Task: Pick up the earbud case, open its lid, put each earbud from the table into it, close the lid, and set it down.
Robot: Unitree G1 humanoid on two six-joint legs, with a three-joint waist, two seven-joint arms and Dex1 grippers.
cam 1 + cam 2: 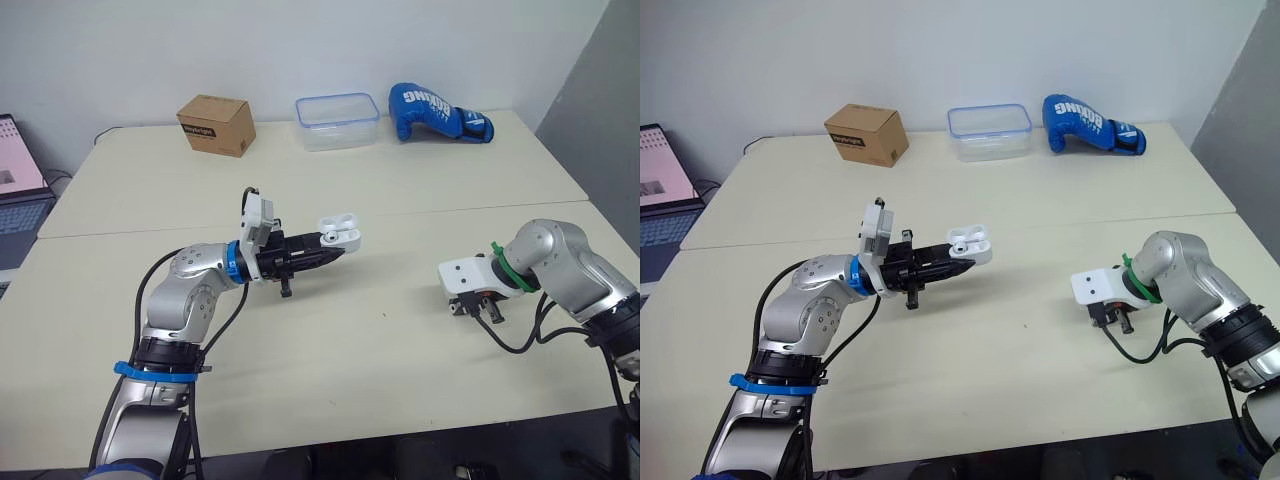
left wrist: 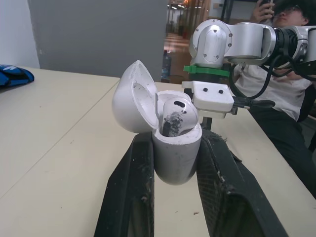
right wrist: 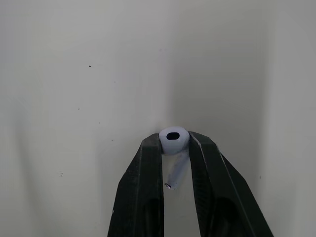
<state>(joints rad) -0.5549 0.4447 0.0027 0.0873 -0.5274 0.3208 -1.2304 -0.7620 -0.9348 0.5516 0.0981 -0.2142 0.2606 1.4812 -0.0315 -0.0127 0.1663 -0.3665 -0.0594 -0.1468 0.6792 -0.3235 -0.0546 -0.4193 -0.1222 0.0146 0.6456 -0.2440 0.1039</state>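
My left gripper (image 1: 335,250) is shut on the white earbud case (image 1: 340,231), held above the middle of the table with its lid swung open. In the left wrist view the case (image 2: 175,148) sits between the two black fingers (image 2: 131,192), and one earbud (image 2: 174,116) rests in a slot. My right gripper (image 3: 174,143) points down at the table (image 1: 400,330) on the right side and is shut on a white earbud (image 3: 173,139), gripped at its head with the stem hanging between the fingers. In the eye views the right gripper (image 1: 482,310) hangs under its white wrist block.
Along the far edge stand a cardboard box (image 1: 215,124), a clear plastic container with a blue rim (image 1: 337,121) and a blue boxing glove (image 1: 437,113). A laptop (image 1: 18,185) sits at the far left. A seated person (image 2: 276,89) shows beyond the table in the left wrist view.
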